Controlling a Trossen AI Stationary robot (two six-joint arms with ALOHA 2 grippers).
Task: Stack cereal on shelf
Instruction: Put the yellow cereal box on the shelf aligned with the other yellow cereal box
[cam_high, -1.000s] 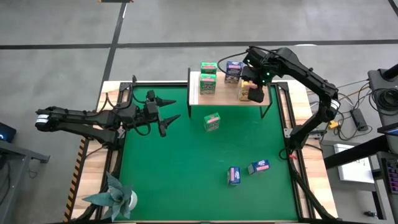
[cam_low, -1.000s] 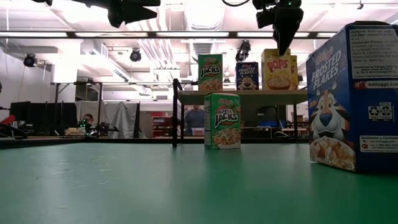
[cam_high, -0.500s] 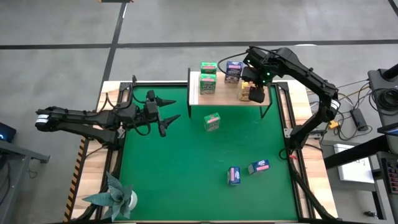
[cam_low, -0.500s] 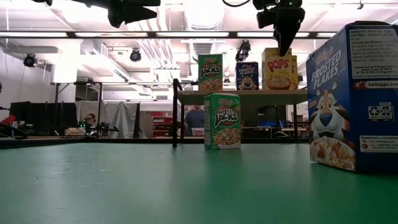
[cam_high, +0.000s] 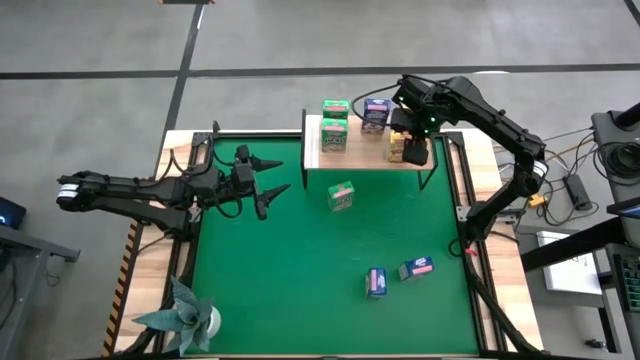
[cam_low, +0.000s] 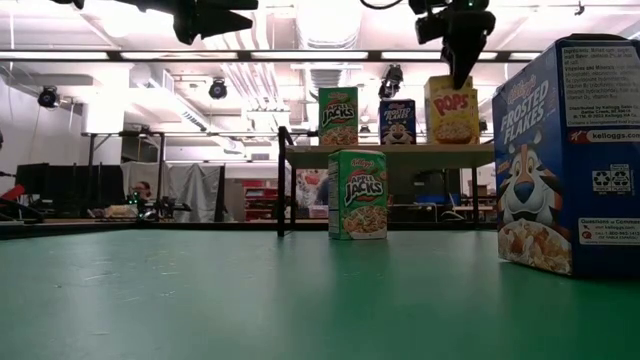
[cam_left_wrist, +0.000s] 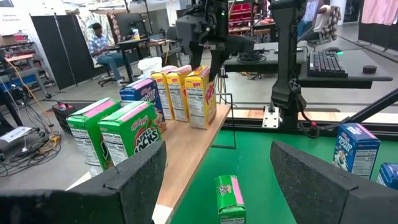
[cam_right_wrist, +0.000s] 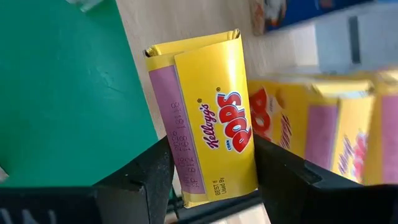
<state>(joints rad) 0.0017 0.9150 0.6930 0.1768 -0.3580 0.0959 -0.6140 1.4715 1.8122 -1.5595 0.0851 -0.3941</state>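
The shelf (cam_high: 365, 155) stands at the far edge of the green mat (cam_high: 300, 270) and already carries six boxes: two green ones (cam_left_wrist: 115, 134) at one end, a blue one (cam_left_wrist: 142, 93) next, then three yellow ones in a row; so by my count two thirds of the stocking looks done.

The right gripper (cam_high: 412, 138) hangs over the shelf's yellow end, its jaws set on either side of the nearest yellow box (cam_right_wrist: 208, 118), the fingers (cam_right_wrist: 146, 174) against the box's sides; that box stands on the shelf beside its two yellow neighbours (cam_left_wrist: 177, 90), and whether the grip has any squeeze in it I cannot tell.

Three boxes are left on the mat: a green box (cam_high: 341, 195) standing just in front of the shelf, and two blue boxes (cam_high: 376, 282) (cam_high: 416, 267) near each other toward the near right, well apart from the shelf.

The left gripper (cam_high: 268, 190) waits over the mat's left side, jaws spread wide and holding nothing; a folded paper plant (cam_high: 185, 315) sits at the near left corner.
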